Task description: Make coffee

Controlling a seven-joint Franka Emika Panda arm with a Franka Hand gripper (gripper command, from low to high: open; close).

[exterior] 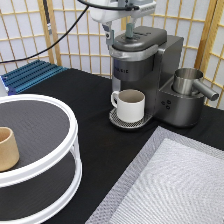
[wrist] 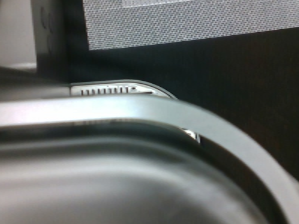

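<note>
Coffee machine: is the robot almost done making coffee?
Partly. The mug already sits under the closed coffee machine. The gripper is open, holding nothing, its fingers at the machine's lid. No pod shows. Whether the mug holds coffee can't be seen.

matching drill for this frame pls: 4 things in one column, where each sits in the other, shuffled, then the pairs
1. gripper
2. mug
3. tan cup
4. steel pitcher

A. on the white turntable's upper tier, exterior view's left
B. on the drip tray under the coffee maker's spout
C. down on the coffee maker's lid
D. on the coffee maker's side base, exterior view's right

Pairs: 1-C, 2-B, 3-A, 4-D
</note>
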